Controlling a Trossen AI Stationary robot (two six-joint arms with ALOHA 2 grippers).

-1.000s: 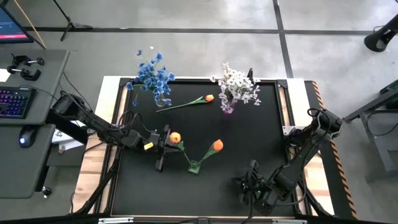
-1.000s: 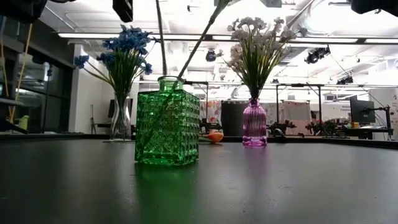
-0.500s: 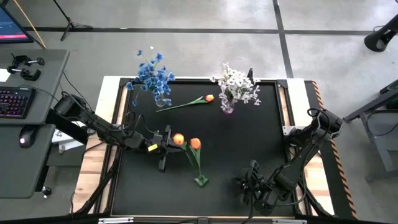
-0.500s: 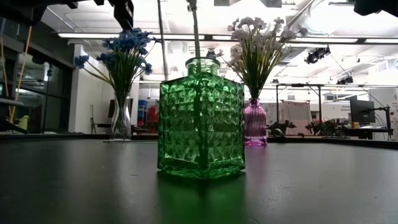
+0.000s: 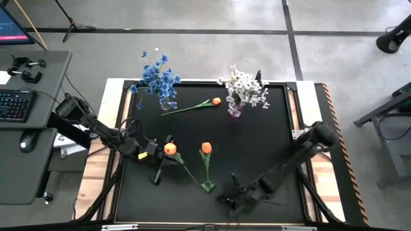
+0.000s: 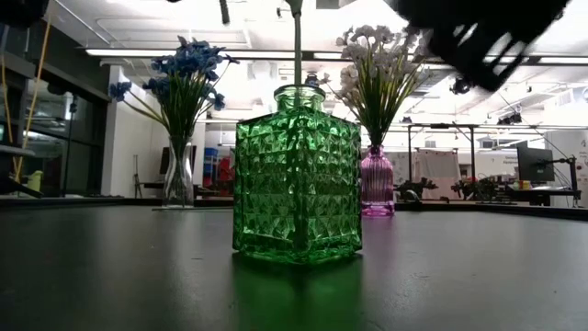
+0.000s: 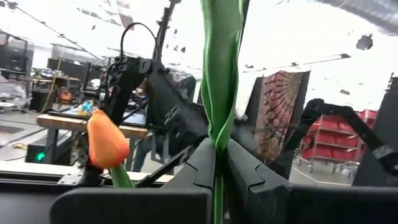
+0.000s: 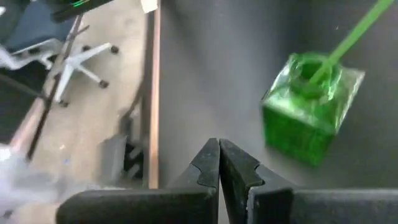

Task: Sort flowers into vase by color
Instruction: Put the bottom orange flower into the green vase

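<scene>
The left gripper point(image 5: 160, 168) pinches a tulip point(image 5: 169, 149) stem beside the green vase point(image 5: 208, 187), which holds one tulip; next, guide the stem in, while the right gripper point(image 5: 232, 202), fingers closed empty, nears.

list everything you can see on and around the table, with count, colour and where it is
green vase: one, green glass, near edge of the table, centre
orange tulips: three; one stands in the green vase, one is held on its stem by the left claw, one lies flat between the two far vases
blue flowers: one bunch, in a clear vase, far left
white flowers: one bunch, in a purple vase, far centre
table: one, black top
keyboard: one, dark, on the side desk at left
left claw: shut on a tulip stem, left of the green vase
right claw: shut, empty, right of the green vase
</scene>
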